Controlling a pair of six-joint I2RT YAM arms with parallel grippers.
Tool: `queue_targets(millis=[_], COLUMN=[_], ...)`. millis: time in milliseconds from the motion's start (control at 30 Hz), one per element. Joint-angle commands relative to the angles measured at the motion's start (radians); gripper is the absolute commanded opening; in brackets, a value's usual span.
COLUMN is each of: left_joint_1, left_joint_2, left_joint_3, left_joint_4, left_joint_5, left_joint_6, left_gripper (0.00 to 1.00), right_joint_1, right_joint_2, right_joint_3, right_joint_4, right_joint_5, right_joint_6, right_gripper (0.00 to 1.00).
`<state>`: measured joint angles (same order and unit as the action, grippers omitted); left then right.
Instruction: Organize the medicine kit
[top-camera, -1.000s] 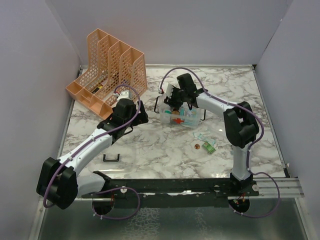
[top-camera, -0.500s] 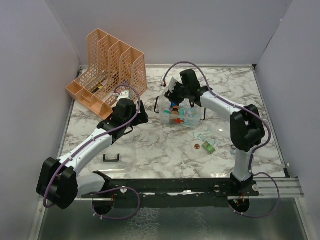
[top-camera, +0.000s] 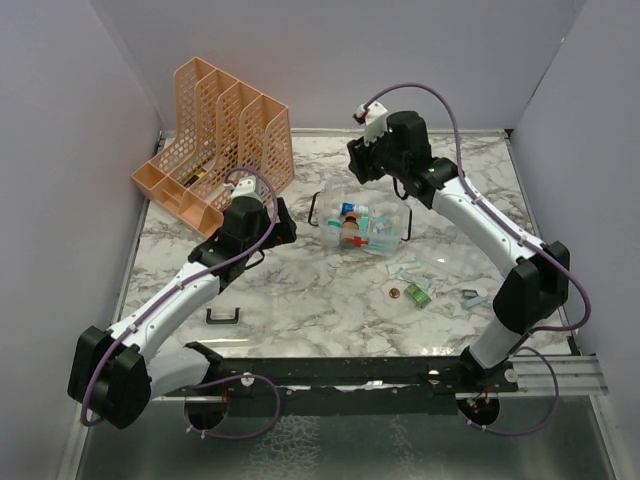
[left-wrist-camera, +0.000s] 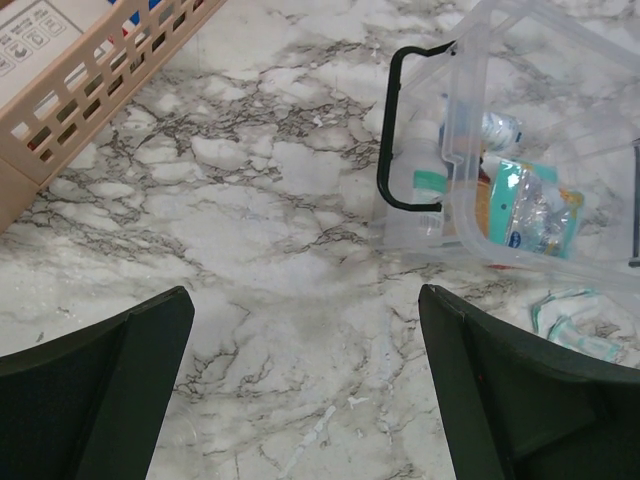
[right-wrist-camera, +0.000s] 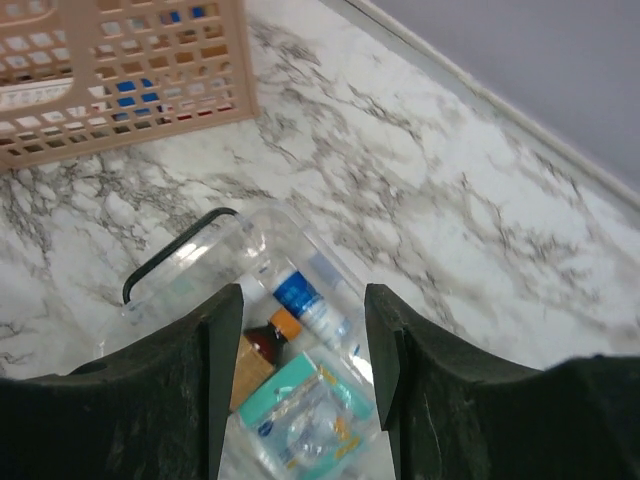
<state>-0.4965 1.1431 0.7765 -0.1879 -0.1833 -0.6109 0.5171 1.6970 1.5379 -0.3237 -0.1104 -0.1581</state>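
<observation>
The medicine kit (top-camera: 332, 236) is a clear plastic box with a black handle (top-camera: 314, 208), in the middle of the marble table. It holds a blue-and-white tube (right-wrist-camera: 303, 297), a brown bottle with an orange cap (right-wrist-camera: 268, 340) and a teal packet (right-wrist-camera: 300, 412). My right gripper (top-camera: 366, 160) is open and empty, raised above the kit's far side; the right wrist view looks down between its fingers (right-wrist-camera: 218, 380) into the box. My left gripper (top-camera: 278, 226) is open and empty over bare table, left of the kit (left-wrist-camera: 470, 130) and its handle (left-wrist-camera: 392, 130).
An orange mesh file rack (top-camera: 215, 140) stands at the back left, close to the left arm. Loose items lie right of the kit's front: clear packets (top-camera: 405, 272), a green packet (top-camera: 418, 294), a small brown disc (top-camera: 395, 292). A black handle piece (top-camera: 223, 317) lies front left.
My right gripper has risen from inside the kit and moved up and back; the right arm has stretched out. The left arm has barely moved.
</observation>
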Motion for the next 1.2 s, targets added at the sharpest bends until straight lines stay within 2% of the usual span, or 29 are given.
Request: queue_targets(millis=[0, 100, 300, 467, 700, 933, 1167], left_joint_1=[0.006, 0.006, 0.006, 0.006, 0.002, -0.021, -0.036], left_joint_2=[-0.052, -0.061, -0.062, -0.057, -0.071, -0.079, -0.089], left_joint_3=[-0.022, -0.029, -0.026, -0.018, -0.084, -0.120, -0.131], left_joint_4=[0.087, 0.120, 0.160, 0.144, 0.197, 0.210, 0.215], left_joint_5=[0.050, 0.077, 0.135, 0.157, 0.208, 0.215, 0.207], left_joint_6=[0.046, 0.059, 0.104, 0.101, 0.022, -0.018, -0.020], left_gripper=[0.99, 0.99, 0.99, 0.99, 0.99, 0.99, 0.99], right_joint_1=[-0.010, -0.016, -0.044, -0.057, -0.058, -0.057, -0.078], right_joint_2=[-0.055, -0.117, -0.313, -0.460, -0.656, -0.650, -0.549], right_joint_3=[0.125, 0.108, -0.089, -0.199, -0.464, -0.605, -0.722], right_joint_4=[-0.302, -0.398, -0.457, -0.552, -0.628, -0.634, -0.506], right_joint_5=[0.293, 0.324, 0.468, 0.471, 0.467, 0.471, 0.396], right_joint_6=[0.337, 0.453, 0.611, 0.801, 1.027, 1.100, 1.068], right_gripper=[0.52, 0.52, 0.53, 0.53, 0.54, 0.59, 0.66])
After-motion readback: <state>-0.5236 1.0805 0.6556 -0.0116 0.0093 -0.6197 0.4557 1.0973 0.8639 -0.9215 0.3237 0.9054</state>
